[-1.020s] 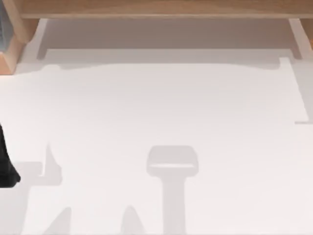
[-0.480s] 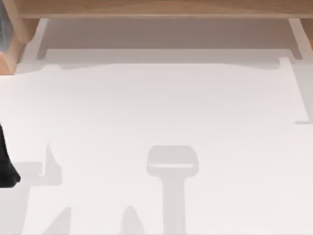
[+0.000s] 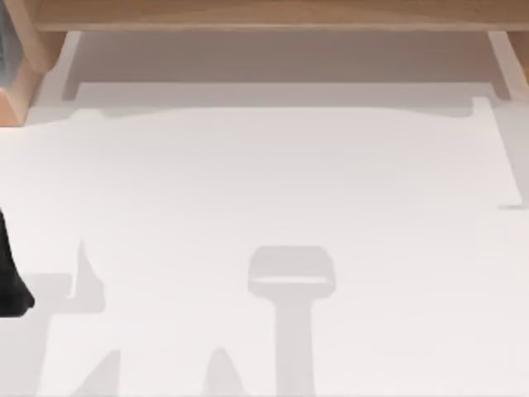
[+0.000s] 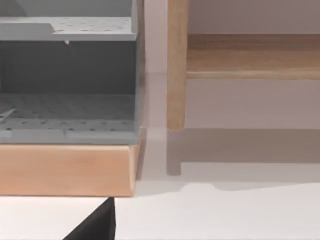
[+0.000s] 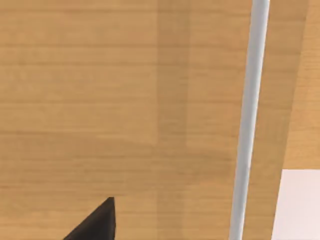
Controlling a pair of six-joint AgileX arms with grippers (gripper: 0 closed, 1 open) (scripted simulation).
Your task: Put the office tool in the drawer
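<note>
A rendered office-style desk setting: a plain white tabletop (image 3: 273, 182) backed by a light wooden cabinet (image 3: 273, 12). A grey perforated shelf unit (image 4: 67, 75) sits in a wooden frame, and a slim silvery bar handle (image 5: 250, 115) crosses a wood-grain drawer front (image 5: 100, 100).

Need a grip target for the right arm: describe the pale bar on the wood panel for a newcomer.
In the right wrist view, find the broad wooden panel. A slim pale grey bar runs straight across it, near the white table. Unlike the grained wood around it, it is smooth and plain.
</note>
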